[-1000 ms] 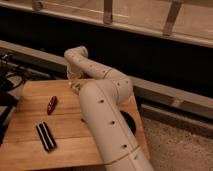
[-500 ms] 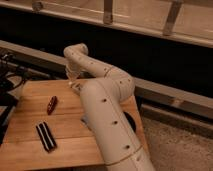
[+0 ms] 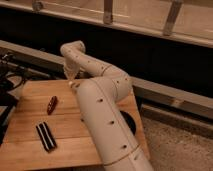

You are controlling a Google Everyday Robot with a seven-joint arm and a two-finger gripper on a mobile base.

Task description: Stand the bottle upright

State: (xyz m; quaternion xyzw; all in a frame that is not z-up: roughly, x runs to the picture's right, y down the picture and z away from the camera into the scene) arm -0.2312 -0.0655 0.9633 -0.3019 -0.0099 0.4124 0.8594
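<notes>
As seen from the one camera view: barely any change from half a second back. Same bend in the big white jointed robot arm (image 3: pixel 102 107), rising from the bottom right and curling over the light wooden butcher-block table (image 3: pixel 70 142). Gripper (image 3: pixel 71 80) rising at the table's far edge, a little higher than before, pointing down. Can't tell whether holding anything; it stands a bit under half open, tucked in shadow under the wrist. Small slim cream-white plastic bottle (image 3: pixel 75 85) showing only as a pale sliver right below the gripper, against the arm; lying or tilted, can't tell. Small dark red oblong object (image 3: pixel 51 104) lying left of the arm, unmoved. Black striped block (image 3: pixel 45 136) nearer the front left corner, also unmoved, well apart from the gripper.
</notes>
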